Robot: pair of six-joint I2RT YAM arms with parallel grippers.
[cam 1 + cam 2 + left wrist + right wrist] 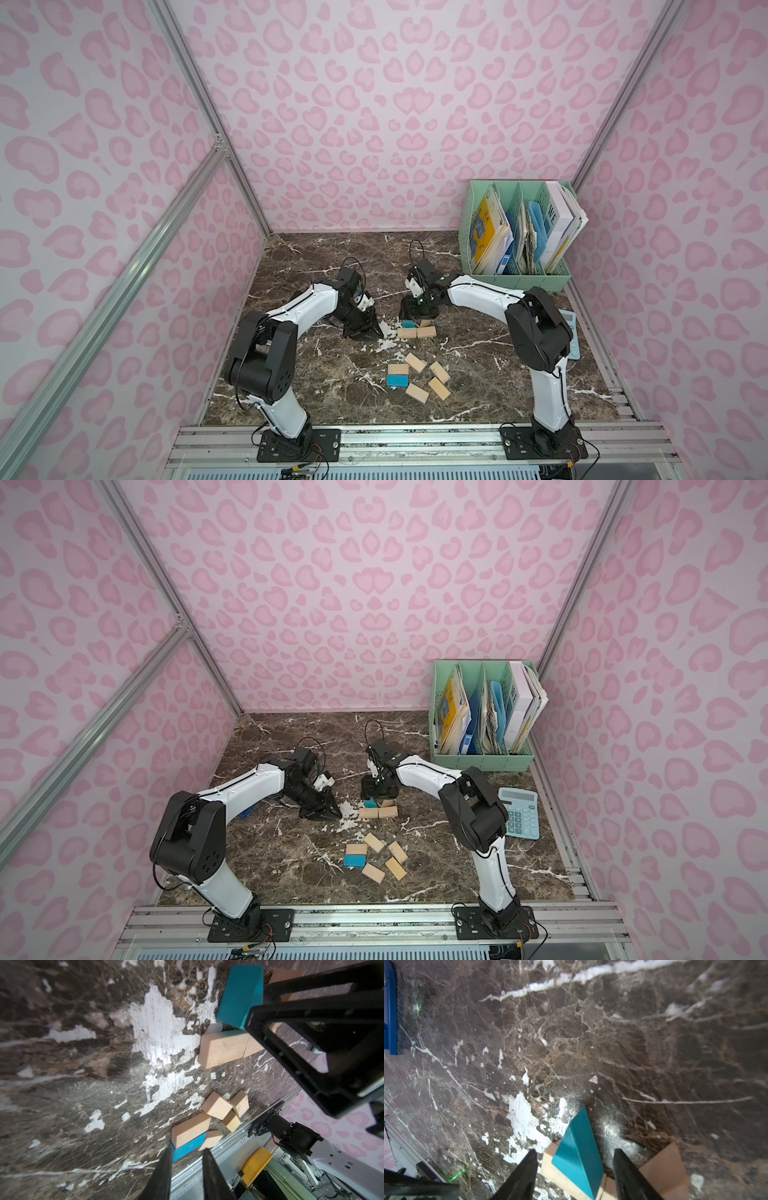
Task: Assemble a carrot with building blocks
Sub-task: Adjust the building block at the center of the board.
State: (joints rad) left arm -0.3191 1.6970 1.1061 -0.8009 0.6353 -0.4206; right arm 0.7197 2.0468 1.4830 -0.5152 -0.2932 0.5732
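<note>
Two light-wood rectangles (417,332) lie joined end to end mid-table, also in a top view (378,812). A blue triangle (579,1147) rests against their far side, with a light-wood triangle (664,1165) beside it. My right gripper (575,1150) hangs over them, open, its fingers on either side of the blue triangle with a gap on both. My left gripper (187,1149) is just left of the pair, slightly open and empty. Nearer the front lie several loose building blocks (428,376), among them a blue rectangle (397,380).
A green file organizer (515,282) full of papers stands at the back right. A light-blue calculator (519,818) lies at the right edge behind the right arm. A dark blue object (248,811) sits under the left arm. A metal rail (415,432) runs along the front.
</note>
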